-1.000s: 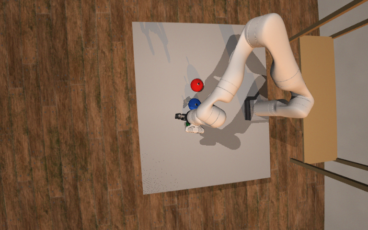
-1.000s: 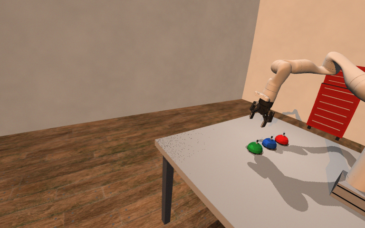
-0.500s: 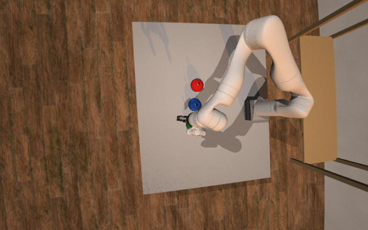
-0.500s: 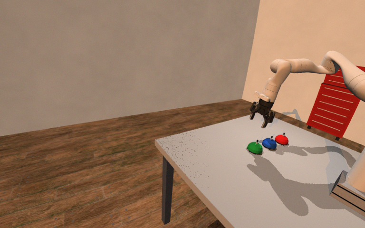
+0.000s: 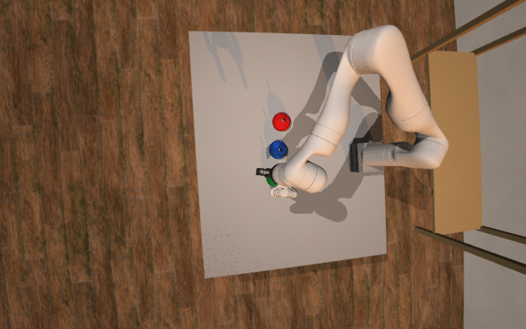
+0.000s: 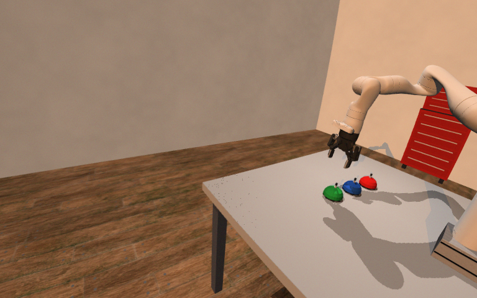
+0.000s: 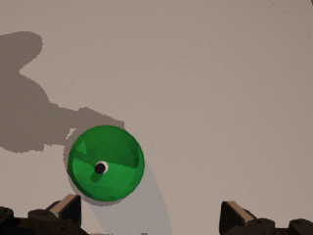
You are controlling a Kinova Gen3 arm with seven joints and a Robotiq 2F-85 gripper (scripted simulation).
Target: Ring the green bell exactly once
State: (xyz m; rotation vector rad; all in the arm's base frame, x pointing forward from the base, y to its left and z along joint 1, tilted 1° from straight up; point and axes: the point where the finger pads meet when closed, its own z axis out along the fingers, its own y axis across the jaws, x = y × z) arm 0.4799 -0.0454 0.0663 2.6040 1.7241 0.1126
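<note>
Overhead, the gripper [image 6: 343, 156] hangs above the table [image 6: 281, 225] with its fingers spread wide and nothing between them. Through the wrist camera the green bell [image 7: 105, 164] sits at about eleven o'clock of the finger gap, beyond the fingertips. Its button [image 7: 101, 167] is untouched, and the blue bell [image 6: 351, 187] is just beside it.

Smooth cream-white arm [image 5: 333, 127] with rounded joints, dark end effector [image 6: 343, 154].
</note>
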